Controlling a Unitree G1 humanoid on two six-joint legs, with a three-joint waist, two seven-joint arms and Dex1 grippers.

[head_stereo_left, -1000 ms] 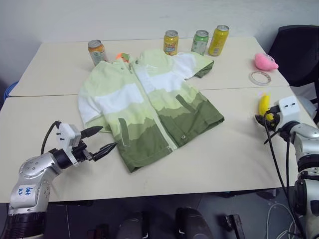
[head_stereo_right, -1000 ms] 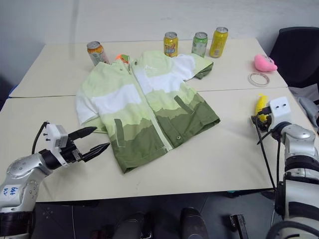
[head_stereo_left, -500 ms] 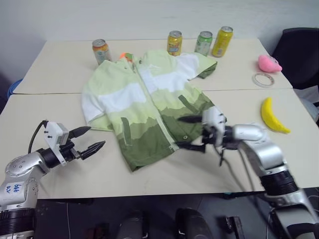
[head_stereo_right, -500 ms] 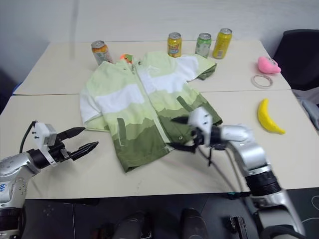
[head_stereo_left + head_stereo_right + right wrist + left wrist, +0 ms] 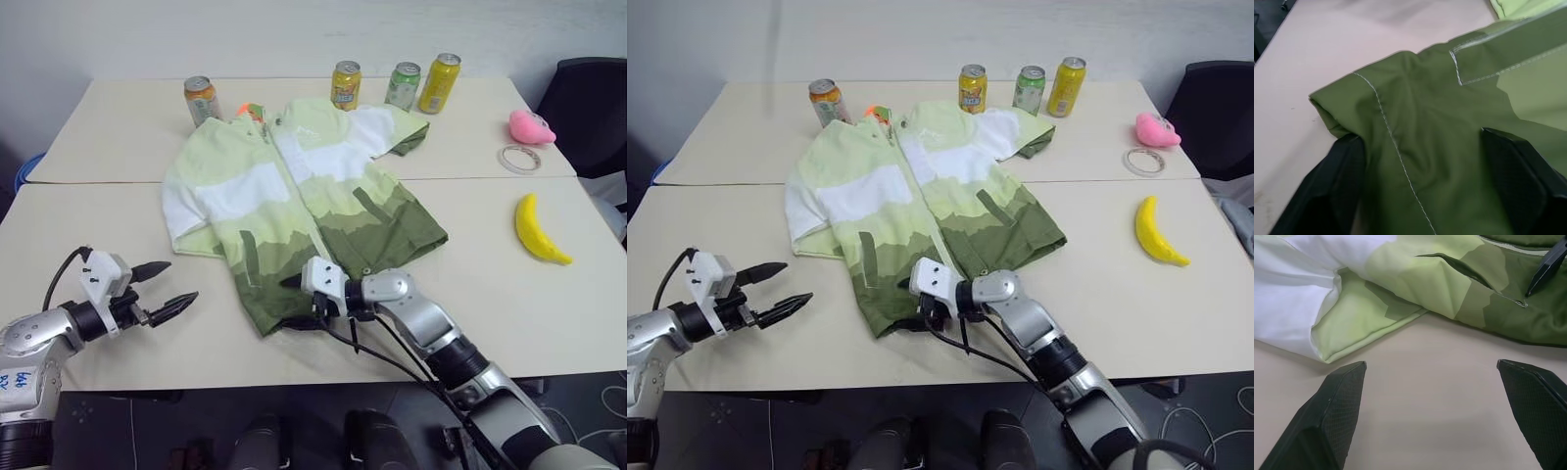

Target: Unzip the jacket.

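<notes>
At the near left, the left gripper (image 5: 165,288) is held just above the bare table (image 5: 470,294), short of the jacket's left sleeve. Its two black fingers (image 5: 1334,413) are spread wide and nothing is held between them.

Just beyond, at the near centre, the right gripper (image 5: 291,303) is found at the jacket's bottom hem, pointed toward the robot's left. In the right wrist view its fingers (image 5: 1337,188) are seen parted to either side of the dark olive hem corner, one low at the table edge of the cloth and one over the fabric. The fingers are apart; whether the fabric is actually pinched cannot be told.

The jacket (image 5: 294,196) is laid flat across the middle of the table, collar away from the robot, hem toward it. The pale zipper (image 5: 299,201) runs down the centre and appears closed along its length.

To the right of the jacket and well apart from it, a yellow banana (image 5: 537,230) is noted, with a tape ring (image 5: 515,157) and a pink soft toy (image 5: 530,126) further back.

Along the far edge four drink cans are recorded, all upright: an orange can (image 5: 201,100) beyond the left shoulder, then a yellow-orange can (image 5: 344,84), a green can (image 5: 403,85) and a yellow can (image 5: 440,82). Their contents cannot be judged
</notes>
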